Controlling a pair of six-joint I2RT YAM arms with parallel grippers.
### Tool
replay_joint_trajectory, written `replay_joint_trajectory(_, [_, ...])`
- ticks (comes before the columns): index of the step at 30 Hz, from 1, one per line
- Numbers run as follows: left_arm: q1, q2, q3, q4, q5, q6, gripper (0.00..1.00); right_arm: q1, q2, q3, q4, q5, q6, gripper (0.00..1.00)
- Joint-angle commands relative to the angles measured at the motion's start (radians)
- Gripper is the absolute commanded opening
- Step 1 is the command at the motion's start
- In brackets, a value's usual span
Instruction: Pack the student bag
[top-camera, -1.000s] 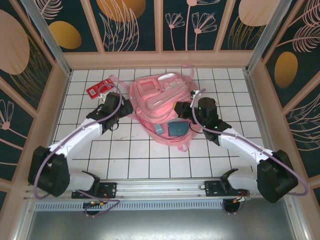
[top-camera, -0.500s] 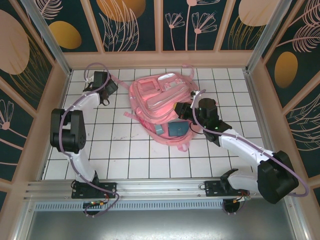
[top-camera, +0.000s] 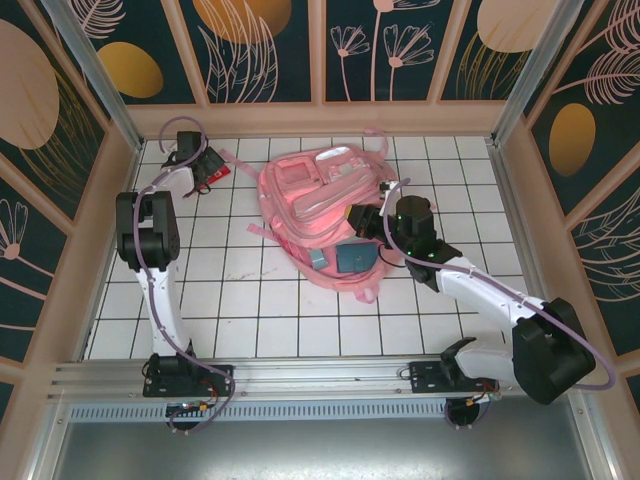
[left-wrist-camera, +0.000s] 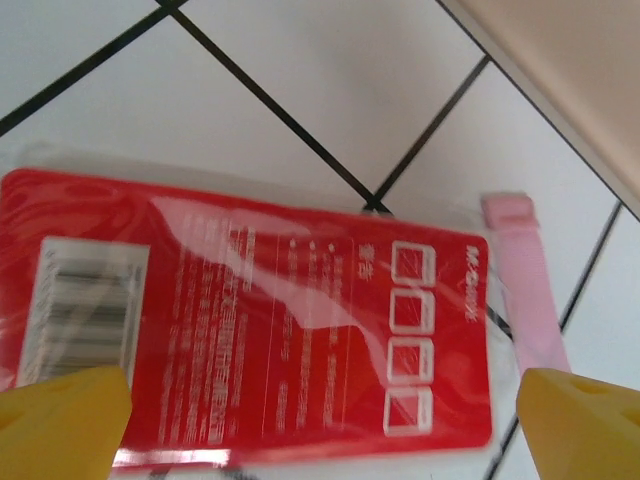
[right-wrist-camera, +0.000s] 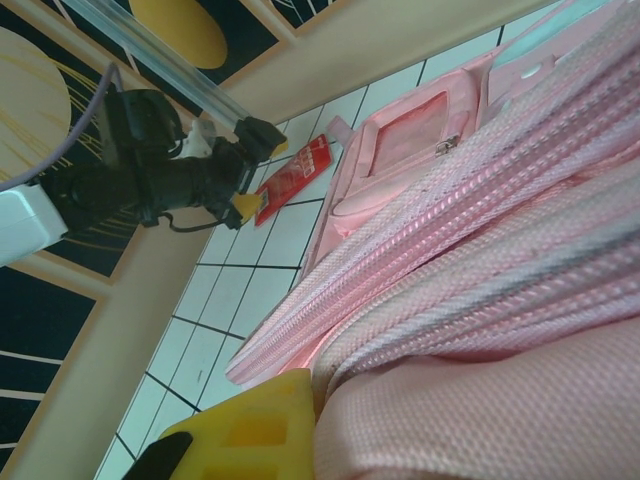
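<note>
1. We found the left gripper (left-wrist-camera: 320, 430) spread as wide as it goes and holding nothing. Its yellow fingertips (left-wrist-camera: 62, 420) sat in the two lower corners of the wrist view.
2. Between those tips lay a flat red packet (left-wrist-camera: 260, 320) in clear wrap, with its barcode toward the left edge and white lettering toward the right. Its long axis ran left to right, along the very line the fingers would close on. We judged that a clean pinch called for turning the wrist to take it across the short side.
3. Just past the packet's right end, a pink strap (left-wrist-camera: 525, 290) lay on the white tiles. It was near enough that we thought it might get caught up.
4. The right gripper (top-camera: 362, 218) was closed. In its wrist view one yellow finger (right-wrist-camera: 255, 420) pressed against bunched pink fabric, which we took for a hold on the bag's edge.
5. The student bag (top-camera: 315, 195) lay open at the centre of the table (top-camera: 250, 320). Its long axis ran roughly top to bottom of the overhead frame, and a teal box (top-camera: 352, 258) sat at its lower end.
6. Overhead, the open fingers hung at the upper left, and the bag lay to their right and a little lower. The left arm was plainly nearer the packet, while the right was already at the bag. We reckoned the carry would run rightward across the frame.
</note>
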Motion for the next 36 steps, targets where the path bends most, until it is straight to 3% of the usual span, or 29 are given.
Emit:
replay_joint_trajectory(1, [0.011,0.049,0.069,-0.078,0.055,-0.007,0.99,-0.002,0.002,0.005,0.106,-0.044,-0.04,0.0])
replay_joint_trajectory(10, [0.011,-0.053,-0.133,-0.045,0.106,-0.083,0.99,-0.002,-0.004,0.005,0.102,-0.042,-0.037,0.0])
replay_joint_trajectory(16, [0.009,-0.209,-0.404,0.043,0.167,-0.183,0.98,-0.002,-0.023,-0.003,0.105,-0.03,-0.031,0.0])
replay_joint_trajectory(23, [-0.019,-0.492,-0.844,0.264,0.296,-0.368,0.98,-0.003,-0.013,-0.008,0.122,-0.045,-0.016,0.0])
replay_joint_trajectory(33, [-0.207,-0.896,-1.218,0.285,0.221,-0.545,0.99,-0.002,-0.003,-0.007,0.127,-0.033,-0.012,0.0])
replay_joint_trajectory(36, [-0.228,-1.03,-1.254,0.234,0.183,-0.515,0.98,0.0,0.0,-0.007,0.127,-0.03,-0.012,0.0])
